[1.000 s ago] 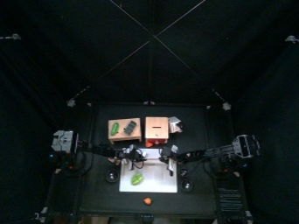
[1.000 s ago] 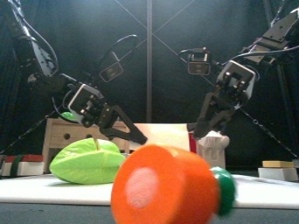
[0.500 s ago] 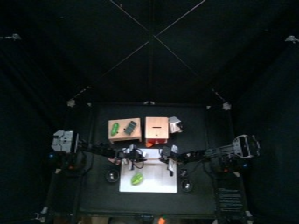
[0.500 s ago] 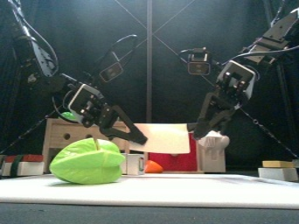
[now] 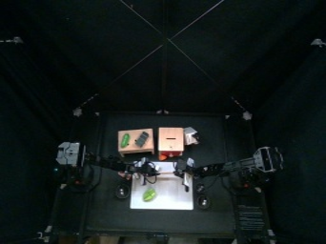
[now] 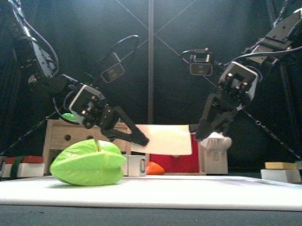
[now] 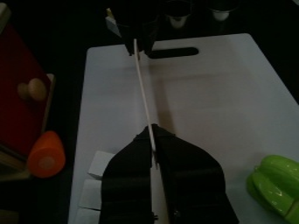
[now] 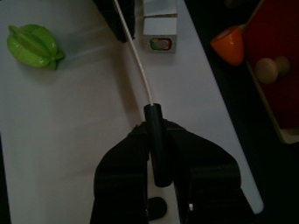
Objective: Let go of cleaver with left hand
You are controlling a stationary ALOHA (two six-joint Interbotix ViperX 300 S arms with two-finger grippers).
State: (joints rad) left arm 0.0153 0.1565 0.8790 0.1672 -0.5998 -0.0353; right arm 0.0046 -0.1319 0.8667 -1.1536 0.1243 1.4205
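Observation:
The cleaver (image 6: pixel 165 139) hangs level above the white cutting board (image 7: pixel 216 96), a pale flat blade between the two arms. In the left wrist view it shows edge-on as a thin white line (image 7: pixel 142 87) running out of my left gripper (image 7: pixel 152 133), whose jaws are shut on the blade's end. My right gripper (image 8: pixel 155 131) is shut on its black handle (image 8: pixel 151 118). The green vegetable (image 6: pixel 88 162) lies on the board in front of the left gripper (image 6: pixel 133 135). From the top, both grippers meet over the board's back edge (image 5: pixel 166 170).
An orange-red food piece (image 7: pixel 45 153) lies off the board beside a red box (image 7: pixel 17 61). A small white carton (image 8: pixel 160 42) stands at the board's far edge. Wooden boxes (image 5: pixel 135 140) sit behind. Black curtains close in the table.
The orange-red piece that filled the front view's foreground earlier has rolled off toward the table's front and out of sight. Both arms and the cleaver have stayed still.

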